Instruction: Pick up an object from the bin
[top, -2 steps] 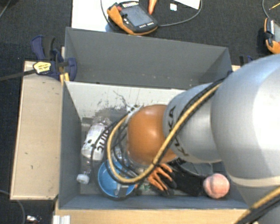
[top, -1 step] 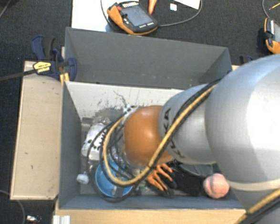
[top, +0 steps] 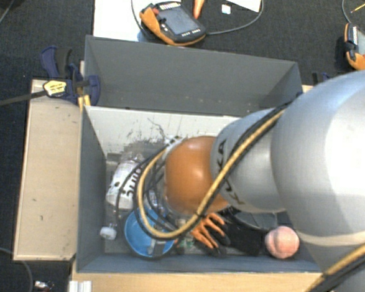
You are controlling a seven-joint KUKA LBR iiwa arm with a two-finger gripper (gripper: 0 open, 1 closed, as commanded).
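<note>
Camera view is showing the arm [top: 319, 158] reaching in from the right, deep into the grey bin [top: 92, 186], with its orange cover [top: 190, 174] hanging over the left-middle of the floor. The pincer [top: 165, 217] is sitting under that cover, with dark parts of it peeking out at the cover's lower edge, so I cannot tell whether it is spread or pressed together.

A blue round lid [top: 140, 236] is lying just below the pincer, near the front wall. Its upper rim is running under the cover and a looping cable [top: 143, 189]. Whether the pincer is touching the lid cannot be told.

A clear plastic bottle with a white label is lying just left of the cover. A small white cap [top: 106, 232] is resting in the front-left corner, just beside the lid. A black-and-orange glove [top: 223, 234] is lying right of the lid, partly under the arm. A pink ball [top: 282, 241] is sitting just beyond the glove, by the front wall.
</note>
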